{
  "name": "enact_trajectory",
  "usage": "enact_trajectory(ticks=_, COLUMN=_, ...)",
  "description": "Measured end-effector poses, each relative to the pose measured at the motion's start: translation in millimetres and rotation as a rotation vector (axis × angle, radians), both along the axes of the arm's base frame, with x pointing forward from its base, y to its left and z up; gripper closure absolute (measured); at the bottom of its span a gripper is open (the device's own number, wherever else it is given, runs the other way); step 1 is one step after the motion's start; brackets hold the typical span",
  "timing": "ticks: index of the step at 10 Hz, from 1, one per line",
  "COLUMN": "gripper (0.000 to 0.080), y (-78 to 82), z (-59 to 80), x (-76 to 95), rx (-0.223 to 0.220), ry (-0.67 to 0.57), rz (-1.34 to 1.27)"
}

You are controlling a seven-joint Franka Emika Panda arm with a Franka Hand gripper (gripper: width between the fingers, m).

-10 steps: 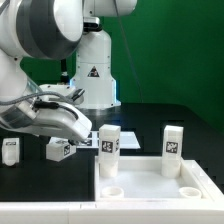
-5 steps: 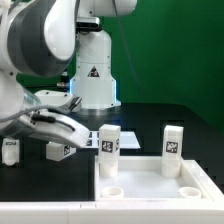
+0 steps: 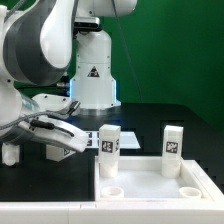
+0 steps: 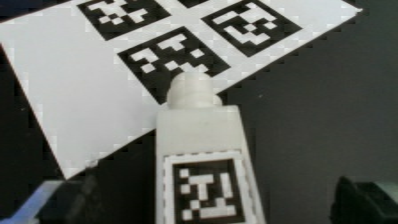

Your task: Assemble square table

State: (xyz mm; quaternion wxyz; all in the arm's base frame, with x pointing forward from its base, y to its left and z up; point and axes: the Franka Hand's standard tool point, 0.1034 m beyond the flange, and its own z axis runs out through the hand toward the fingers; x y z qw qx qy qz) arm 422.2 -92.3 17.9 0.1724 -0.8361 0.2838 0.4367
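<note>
The square table's white slab [image 3: 150,180] lies at the front on the exterior view's right, with two legs standing upright in it [image 3: 109,143] [image 3: 172,140]. Two round sockets [image 3: 110,188] [image 3: 188,192] show open at its near corners. A third white leg [image 4: 205,150] lies flat on the black table, tag up. My gripper [image 4: 210,200] is open and straddles it, one dark finger [image 4: 54,200] on each side, clear of it. In the exterior view my gripper [image 3: 62,146] hangs low over that leg and hides part of it. Another leg [image 3: 10,153] lies at the far left.
The marker board [image 4: 160,60] lies flat just beyond the lying leg's tip. The white robot base [image 3: 95,75] stands behind it. The slab's raised rim [image 3: 97,170] is close on the exterior view's right of my hand.
My gripper has moved only slightly over the lying leg, which now sits between the fingers and is partly covered in the exterior view. The jaws stayed open and no part moved.
</note>
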Motion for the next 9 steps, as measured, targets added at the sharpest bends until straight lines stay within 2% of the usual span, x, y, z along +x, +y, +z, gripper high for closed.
enact_trajectory(ticks=2, gripper=0.015, y=-1.2, z=-9.7, x=-5.4, rx=0.007, ry=0.031, rz=-0.003)
enact_trajectory(ticks=3, gripper=0.015, y=-1.2, z=-9.3, x=-5.1, rx=0.008, ry=0.03, rz=-0.002)
enact_trajectory(ticks=5, gripper=0.0412, y=-1.1, z=-9.7, x=-5.7, rx=0.008, ry=0.031, rz=-0.002)
enact_trajectory(ticks=6, gripper=0.0517, y=-1.1, z=-9.7, x=-5.7, rx=0.008, ry=0.031, rz=-0.002)
enact_trajectory(ticks=8, gripper=0.0517, y=-1.4, z=-8.4, x=-4.5, rx=0.007, ry=0.027, rz=0.003)
enact_trajectory(ticks=9, gripper=0.0517, y=-0.9, z=3.4, x=4.6, rx=0.01, ry=-0.007, rz=0.019)
